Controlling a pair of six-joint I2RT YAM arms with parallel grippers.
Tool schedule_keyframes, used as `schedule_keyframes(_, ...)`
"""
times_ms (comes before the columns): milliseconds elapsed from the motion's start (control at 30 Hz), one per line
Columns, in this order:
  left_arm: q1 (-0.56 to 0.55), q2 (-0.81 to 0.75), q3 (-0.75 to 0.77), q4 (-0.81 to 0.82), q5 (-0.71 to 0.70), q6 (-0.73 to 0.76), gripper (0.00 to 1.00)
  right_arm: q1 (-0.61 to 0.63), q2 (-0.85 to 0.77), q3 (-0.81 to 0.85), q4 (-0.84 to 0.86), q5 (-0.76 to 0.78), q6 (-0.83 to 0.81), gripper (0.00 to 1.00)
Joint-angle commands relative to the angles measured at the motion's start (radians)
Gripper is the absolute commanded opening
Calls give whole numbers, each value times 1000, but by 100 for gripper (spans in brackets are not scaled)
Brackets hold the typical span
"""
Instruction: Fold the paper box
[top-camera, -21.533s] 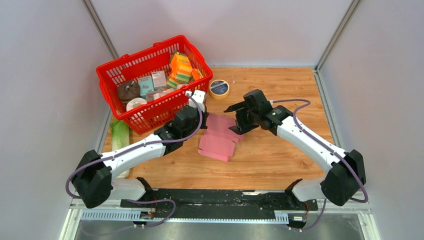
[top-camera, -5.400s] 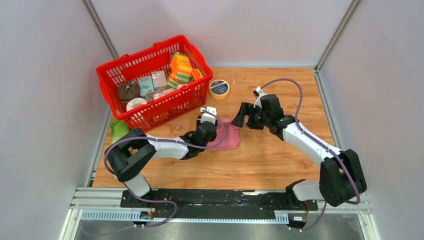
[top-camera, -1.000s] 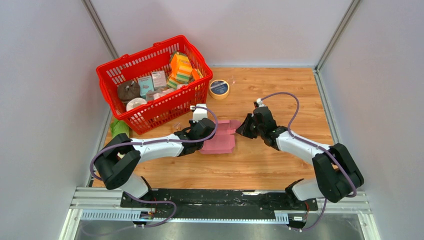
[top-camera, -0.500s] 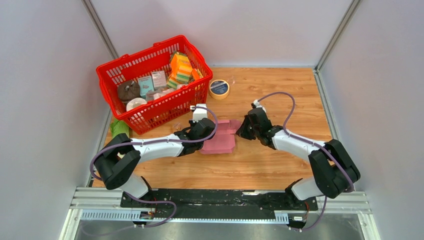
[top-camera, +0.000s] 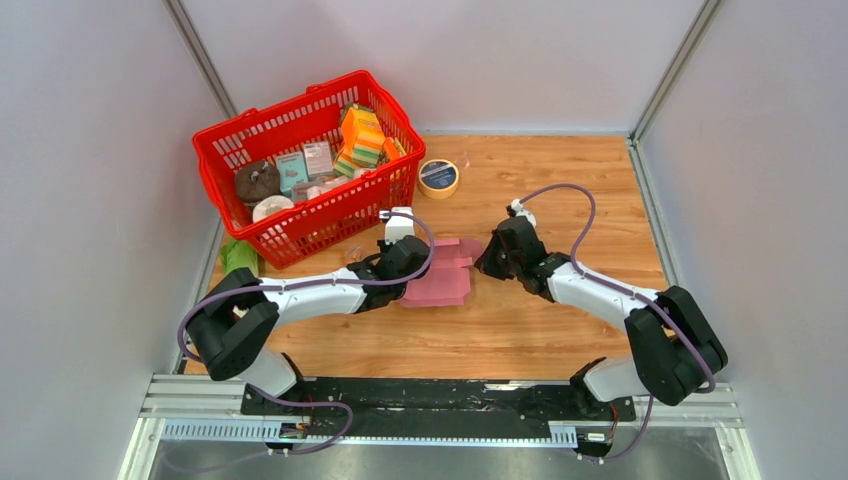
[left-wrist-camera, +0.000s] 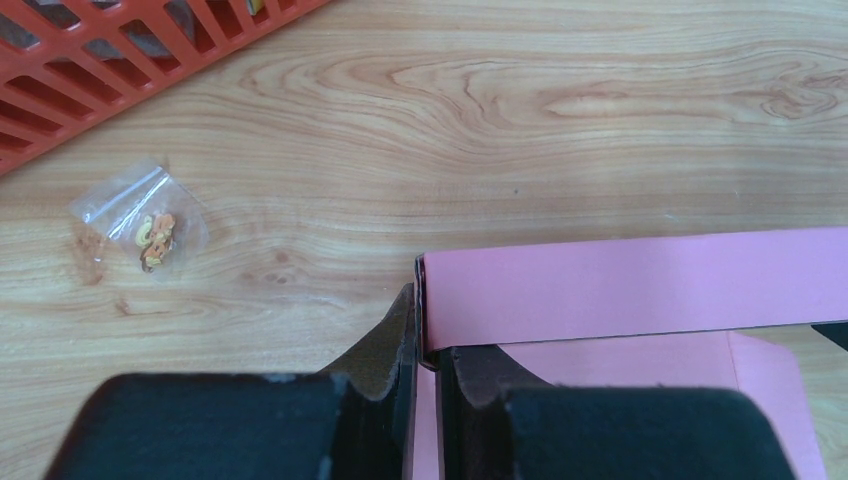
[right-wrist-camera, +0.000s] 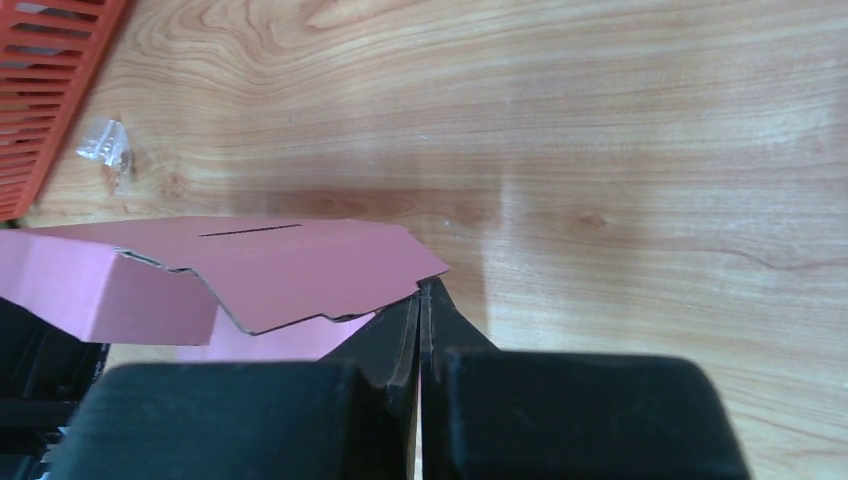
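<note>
Paper box (top-camera: 440, 285) partly folded on table (top-camera: 560, 330); left gripper (left-wrist-camera: 428, 340) clamps one wall edge, right gripper (right-wrist-camera: 419, 300) touches raised flap corner.

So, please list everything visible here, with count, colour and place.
paper box: one, pink, partly folded, table centre, between the grippers
basket: one, red, far left of table
striped packs: several, orange and green, inside basket
small cartons: two, teal and greyish, inside basket
tape roll: one, yellowish, right of basket
small bag: one, clear, on table near basket
green item: one, left table edge, beside basket
table: one, light wood
left gripper: one, black, shut on paper box edge
right gripper: one, black, shut and empty, against paper box flap
</note>
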Motion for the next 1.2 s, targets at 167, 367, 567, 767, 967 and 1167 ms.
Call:
schedule_keyframes(167,3,-43,-12,21,10,-15,0,46,12,35,129,-10,12,0)
schedule_keyframes(367,3,-46,-18,21,12,-21,0,75,41,61,131,0,16,0)
schedule_keyframes(567,3,-52,-23,26,21,-32,0,90,105,81,154,-6,30,0)
schedule_keyframes(767,3,-25,-21,33,33,-52,0,93,185,78,204,-62,58,0)
schedule_keyframes(967,-7,10,-9,35,16,-67,0,99,234,102,178,-89,37,0)
schedule_keyframes(1167,-12,34,-29,26,-48,-40,0,96,170,132,-2,-96,-49,6)
